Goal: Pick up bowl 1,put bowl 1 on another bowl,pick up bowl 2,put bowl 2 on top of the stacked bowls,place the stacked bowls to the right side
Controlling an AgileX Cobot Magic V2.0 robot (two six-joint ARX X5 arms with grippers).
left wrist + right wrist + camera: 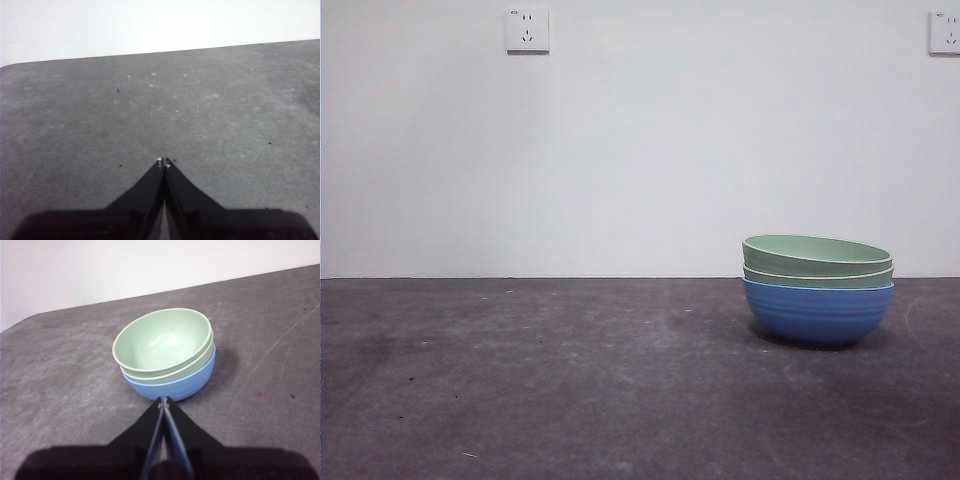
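Observation:
The stacked bowls [817,290] stand on the dark table at the right in the front view: a blue ribbed bowl [817,312] with two sage-green bowls [816,255] nested in it. The right wrist view shows the same stack [167,352], with my right gripper [163,401] shut and empty, its tips well back from the bowls. My left gripper [163,162] is shut over bare table, with no bowl near it. Neither arm shows in the front view.
The grey table [570,380] runs to a white wall with two sockets [527,30]. In the left wrist view a rounded table edge [15,65] shows.

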